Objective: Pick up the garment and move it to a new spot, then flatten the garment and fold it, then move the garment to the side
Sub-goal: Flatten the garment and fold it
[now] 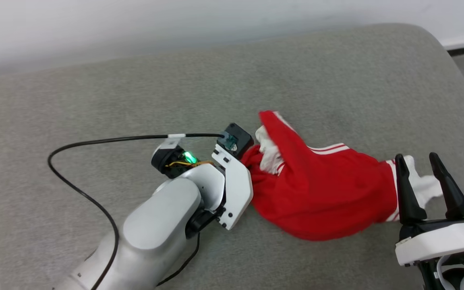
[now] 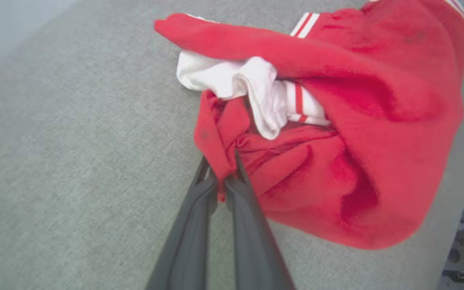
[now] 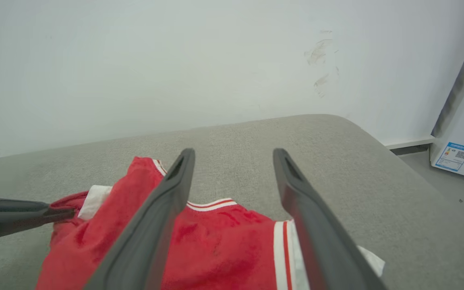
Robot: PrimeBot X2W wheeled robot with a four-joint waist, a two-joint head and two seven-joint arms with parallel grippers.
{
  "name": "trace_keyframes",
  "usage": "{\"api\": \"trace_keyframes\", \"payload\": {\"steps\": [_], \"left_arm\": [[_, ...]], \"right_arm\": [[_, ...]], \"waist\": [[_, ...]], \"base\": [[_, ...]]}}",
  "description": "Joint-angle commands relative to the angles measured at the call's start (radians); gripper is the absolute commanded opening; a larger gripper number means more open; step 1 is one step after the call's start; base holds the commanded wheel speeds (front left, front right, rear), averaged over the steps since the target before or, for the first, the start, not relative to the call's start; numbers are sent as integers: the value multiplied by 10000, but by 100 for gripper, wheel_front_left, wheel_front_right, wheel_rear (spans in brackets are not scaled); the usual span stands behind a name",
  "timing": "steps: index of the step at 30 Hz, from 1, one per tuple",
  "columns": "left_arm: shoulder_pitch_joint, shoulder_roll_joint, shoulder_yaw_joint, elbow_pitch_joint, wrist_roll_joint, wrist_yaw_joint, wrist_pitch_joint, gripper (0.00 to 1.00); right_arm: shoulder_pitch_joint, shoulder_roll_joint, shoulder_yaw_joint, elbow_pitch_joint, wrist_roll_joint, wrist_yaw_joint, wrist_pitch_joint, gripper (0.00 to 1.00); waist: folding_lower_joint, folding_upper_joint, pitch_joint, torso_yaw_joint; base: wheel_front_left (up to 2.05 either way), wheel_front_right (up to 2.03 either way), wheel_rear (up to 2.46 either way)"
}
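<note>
The garment [image 1: 324, 189] lies crumpled on the grey padded surface, red with white sleeves and red-white stripe trim. My left gripper [image 2: 220, 173] is shut on a fold of red fabric at the garment's [image 2: 377, 100] left edge; in the head view its fingers are hidden under the white wrist housing [image 1: 236, 181]. My right gripper [image 1: 416, 157] stands open at the garment's right end, beside the white sleeve [image 1: 429, 187], and holds nothing. In the right wrist view its fingers [image 3: 233, 152] spread above the red cloth [image 3: 224, 241], and the left gripper's dark fingers [image 3: 22, 217] reach in from the left.
The grey padded surface [image 1: 135, 80] runs back to a pale wall [image 1: 135, 24]. A black cable [image 1: 95, 141] loops from the left wrist across the surface. The surface's rounded right edge [image 3: 377, 141] drops to the floor, where a white unit with a blue label [image 3: 453, 155] stands.
</note>
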Motion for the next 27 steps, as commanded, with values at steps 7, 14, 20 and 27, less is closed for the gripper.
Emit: {"api": "trace_keyframes", "payload": {"steps": [7,14,20,27], "left_arm": [[1102,1050,772,-2022,-81,1050,-913,0],[3514,2531,1686,-4237,-583,2615,-1179,0],[6158,3014,2107,-5174,-1498,3748,-1210,0],[8255,2630,1853,-5239,-2561,4127,-952,0]], "right_arm": [[202,18,-108,-364,-228,-3,259,100],[401,18,-73,-756,-378,-3,502,100],[660,18,-95,-934,-371,-3,702,100],[874,18,-19,-1001,-430,-3,896,100]], "waist": [[-1,0,-647,1082],[-1,0,-1038,1697],[-1,0,-1255,2089],[-1,0,-1687,2232]], "base": [[0,0,0],[0,0,0],[0,0,0],[0,0,0]]}}
